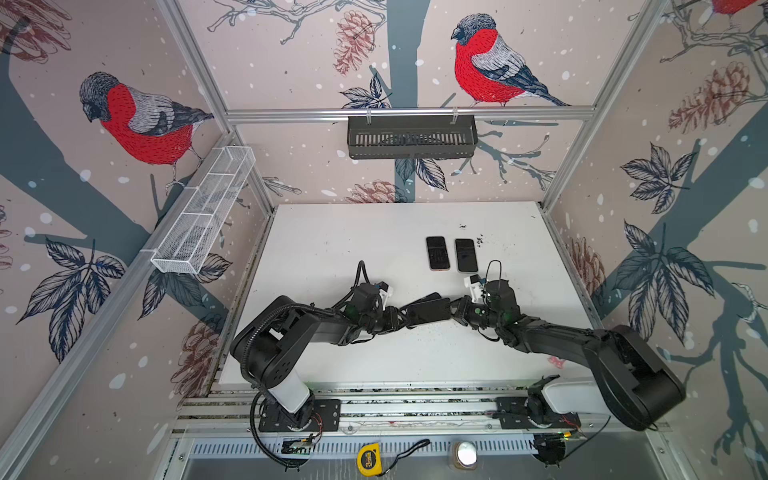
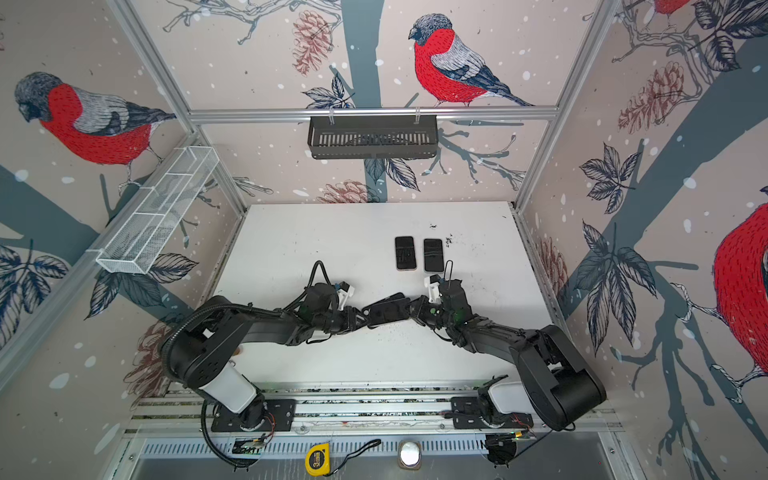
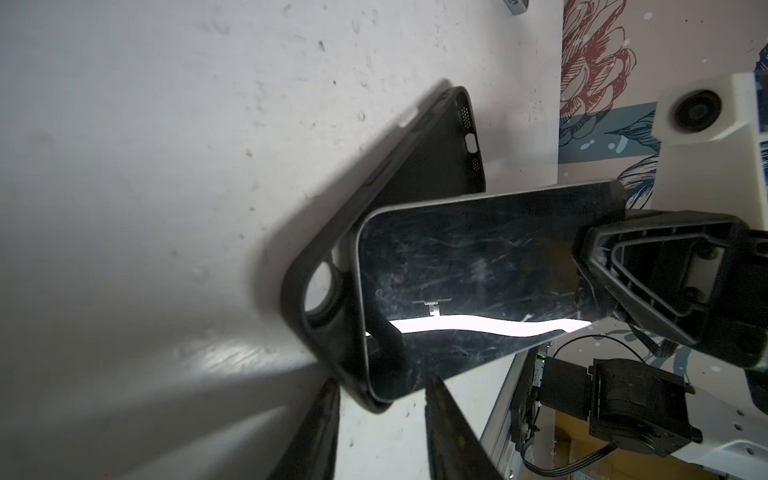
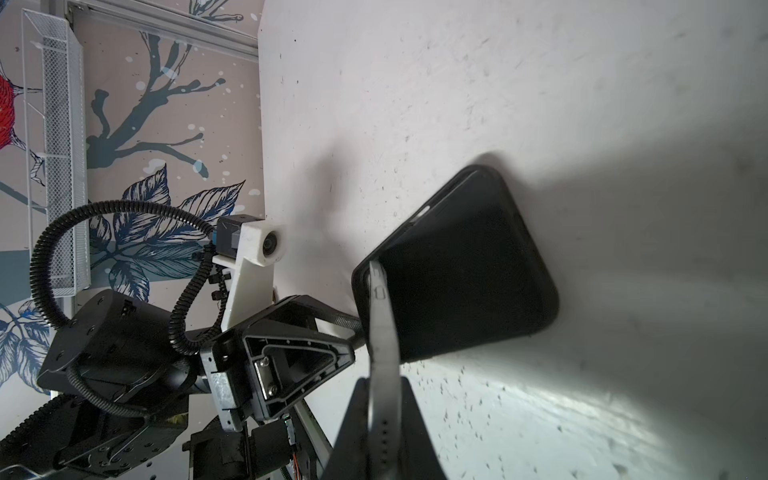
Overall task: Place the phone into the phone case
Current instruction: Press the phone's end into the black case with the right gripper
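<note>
Seating the phone's free end under the rim looks like the step in hand.

In both top views the phone case (image 1: 428,296) lies between the two arms over the white table (image 1: 332,249). The phone (image 1: 428,313) overlaps its near side. The left gripper (image 1: 399,319) is at the case's left end and the right gripper (image 1: 453,309) just off its right end. A pair of spare phones (image 1: 437,252) lies flat well beyond the case.

In the left wrist view the case (image 3: 436,166) lies askew, and the phone (image 3: 478,270) meets it beside the camera hole (image 3: 320,291). The phone's other end swings away from the case's long axis. The left gripper (image 3: 382,386) stands partly closed, its fingers apart around the corner of the case's camera end. The right gripper (image 3: 582,266) clamps the phone's far end.

In the right wrist view the phone (image 4: 382,332) shows edge-on, squeezed thin between the right gripper (image 4: 383,380) fingers, its tip at the case (image 4: 457,270). The case seems to lie flat on the table.

To do this well, I judge:
- The left gripper should hold the case rigid.
- The right should pivot the phone about the tucked end until both long axes agree.
- It should then press the phone flat slowly.
- Forcing it while skewed could flex the rim or twist the case loose.
</note>
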`<action>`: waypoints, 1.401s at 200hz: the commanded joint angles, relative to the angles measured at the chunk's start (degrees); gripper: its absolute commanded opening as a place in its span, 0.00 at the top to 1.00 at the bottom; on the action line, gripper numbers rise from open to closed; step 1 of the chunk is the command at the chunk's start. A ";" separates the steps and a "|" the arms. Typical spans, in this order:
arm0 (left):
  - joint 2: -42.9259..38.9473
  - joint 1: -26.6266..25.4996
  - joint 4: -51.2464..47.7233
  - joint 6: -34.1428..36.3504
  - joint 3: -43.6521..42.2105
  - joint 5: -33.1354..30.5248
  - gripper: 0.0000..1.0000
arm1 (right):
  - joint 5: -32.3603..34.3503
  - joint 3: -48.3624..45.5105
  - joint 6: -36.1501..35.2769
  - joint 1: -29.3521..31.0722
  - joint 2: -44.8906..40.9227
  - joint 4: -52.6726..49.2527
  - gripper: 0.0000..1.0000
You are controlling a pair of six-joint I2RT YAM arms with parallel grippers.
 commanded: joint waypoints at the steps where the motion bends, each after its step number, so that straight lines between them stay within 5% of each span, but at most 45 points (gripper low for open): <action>1: 0.40 -0.11 1.10 0.98 1.06 0.37 0.64 | -1.00 0.36 -0.90 0.15 0.67 -1.24 0.99; 160: 4.21 0.26 -1.91 2.77 7.07 2.41 0.64 | -3.79 0.91 -4.27 1.08 3.51 -3.18 0.98; 280: -0.02 0.63 -8.82 6.69 7.44 0.32 0.64 | -3.27 0.18 -5.79 -1.03 3.74 -4.53 0.71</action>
